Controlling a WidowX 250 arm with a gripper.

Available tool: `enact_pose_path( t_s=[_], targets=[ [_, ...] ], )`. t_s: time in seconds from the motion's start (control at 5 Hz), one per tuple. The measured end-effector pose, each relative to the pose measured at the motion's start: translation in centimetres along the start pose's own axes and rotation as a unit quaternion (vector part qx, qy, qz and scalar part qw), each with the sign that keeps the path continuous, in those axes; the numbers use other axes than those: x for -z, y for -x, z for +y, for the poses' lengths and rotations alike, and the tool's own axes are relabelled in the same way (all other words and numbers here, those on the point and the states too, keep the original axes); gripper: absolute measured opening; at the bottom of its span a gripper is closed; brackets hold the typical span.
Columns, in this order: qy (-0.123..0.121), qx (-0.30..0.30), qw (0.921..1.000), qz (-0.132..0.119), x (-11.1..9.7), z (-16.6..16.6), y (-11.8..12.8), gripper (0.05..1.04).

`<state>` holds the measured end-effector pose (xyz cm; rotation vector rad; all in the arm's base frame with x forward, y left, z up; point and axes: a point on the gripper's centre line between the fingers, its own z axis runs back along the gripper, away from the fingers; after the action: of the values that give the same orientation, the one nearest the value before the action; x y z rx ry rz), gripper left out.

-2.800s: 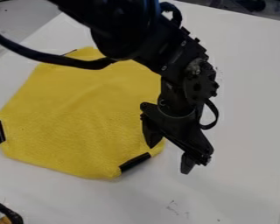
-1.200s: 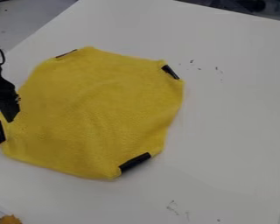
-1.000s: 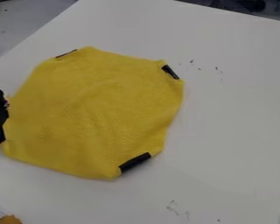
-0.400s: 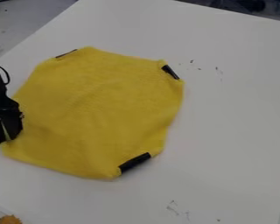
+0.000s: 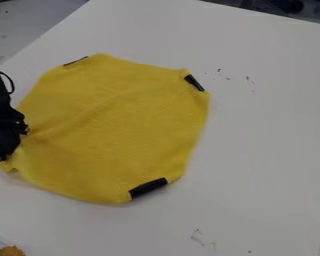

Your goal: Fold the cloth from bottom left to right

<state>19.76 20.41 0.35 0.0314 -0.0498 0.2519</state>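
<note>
Gripper point(image 5: 5, 151) at left of cloth point(image 5: 116, 125); orange thing point(image 5: 12, 251) below, apart.

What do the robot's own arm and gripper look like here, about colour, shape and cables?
The arm is matte black, bulky, with an angular, uneven outline. A thin black cable bows outward beside it in a loop. The gripper is black too, with a dark, jagged silhouette. I cannot make out any lettering on them.
</note>
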Motion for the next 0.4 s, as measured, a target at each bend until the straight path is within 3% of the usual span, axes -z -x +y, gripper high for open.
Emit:
enact_pose_path(
  t_s=[0.2, 0.4],
  targets=[
    [-0.006, 0.001, 1.0000, 0.005, -0.5, -0.2, 0.7, 0.227],
    [-0.036, 0.001, 0.9994, 0.000, -3.1, -0.4, 0.8, 0.111]
  ],
)
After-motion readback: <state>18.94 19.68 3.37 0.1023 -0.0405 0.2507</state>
